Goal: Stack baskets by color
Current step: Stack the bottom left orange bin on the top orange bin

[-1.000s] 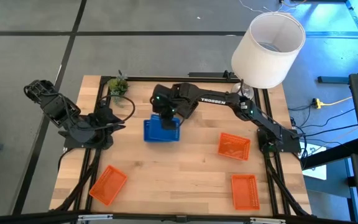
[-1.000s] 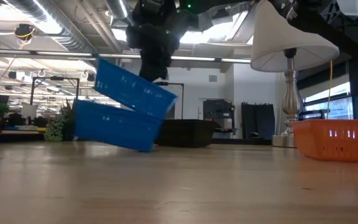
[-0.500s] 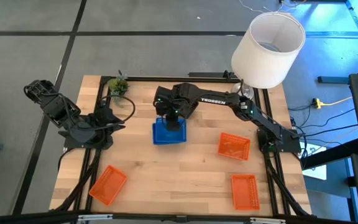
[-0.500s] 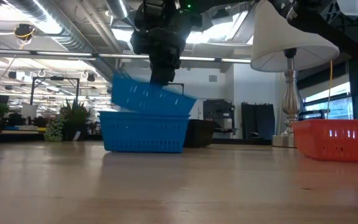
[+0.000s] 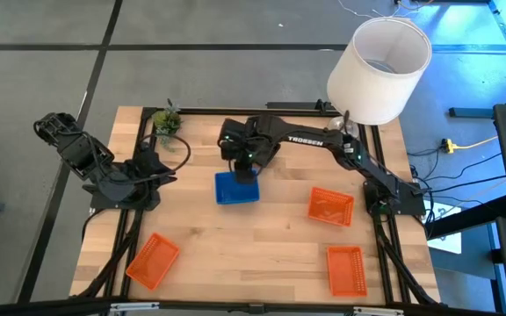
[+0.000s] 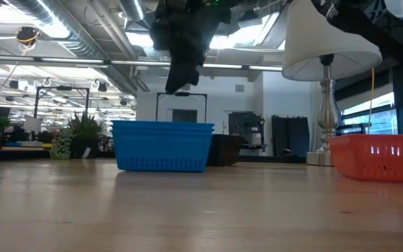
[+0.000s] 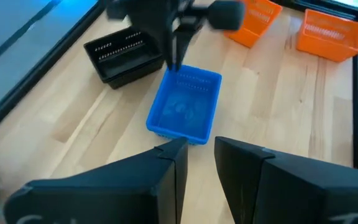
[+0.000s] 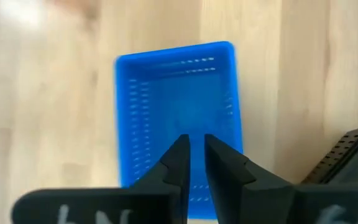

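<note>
Right tool [image 6: 182,82] slightly parted, clear above nested blue baskets' [image 5: 236,188] rim

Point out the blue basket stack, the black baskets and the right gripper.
blue basket stack [image 5: 236,189]: high view, inside floor of the top basket.
black baskets [image 7: 122,55]: left wrist view, near long wall.
right gripper [image 8: 196,149]: right wrist view, gap between fingertips, above the blue stack.
</note>
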